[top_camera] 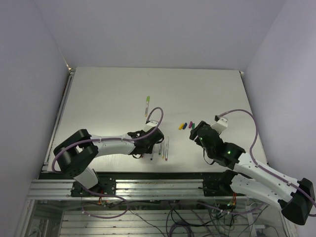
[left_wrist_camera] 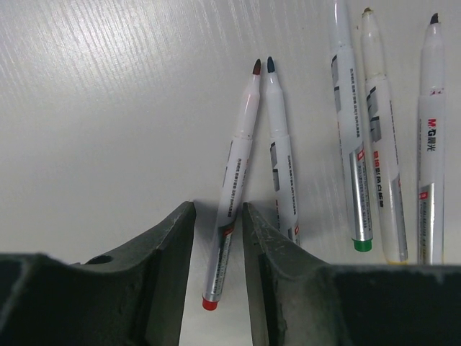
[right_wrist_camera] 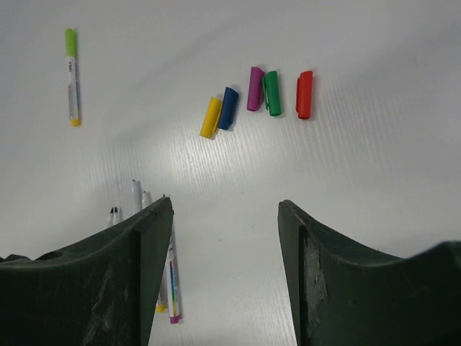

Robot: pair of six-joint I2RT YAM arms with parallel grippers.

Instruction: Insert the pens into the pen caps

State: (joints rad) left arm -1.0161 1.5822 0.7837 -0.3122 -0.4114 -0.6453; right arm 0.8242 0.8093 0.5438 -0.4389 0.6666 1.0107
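Note:
Five uncapped white pens lie side by side on the table (top_camera: 98, 98). In the left wrist view my left gripper (left_wrist_camera: 218, 207) is low over them, its jaws narrowly apart on either side of the red-ended pen (left_wrist_camera: 232, 194), which lies flat. Neither finger touches it. The blue-tipped pen (left_wrist_camera: 279, 166) lies beside it. Green-ended (left_wrist_camera: 351, 144), yellow-ended (left_wrist_camera: 382, 151) and a fifth pen (left_wrist_camera: 431, 144) lie to the right. My right gripper (right_wrist_camera: 225, 203) is part open and empty, short of the yellow (right_wrist_camera: 210, 117), blue (right_wrist_camera: 228, 108), purple (right_wrist_camera: 255, 89), green (right_wrist_camera: 271, 93) and red (right_wrist_camera: 305, 94) caps.
A sixth pen with a light green cap on it (top_camera: 147, 105) lies apart, farther back on the table; it also shows in the right wrist view (right_wrist_camera: 72, 76). The caps (top_camera: 183, 126) lie just left of the right gripper (top_camera: 194, 131), and the pens (top_camera: 165, 148) just right of the left gripper (top_camera: 143, 150).

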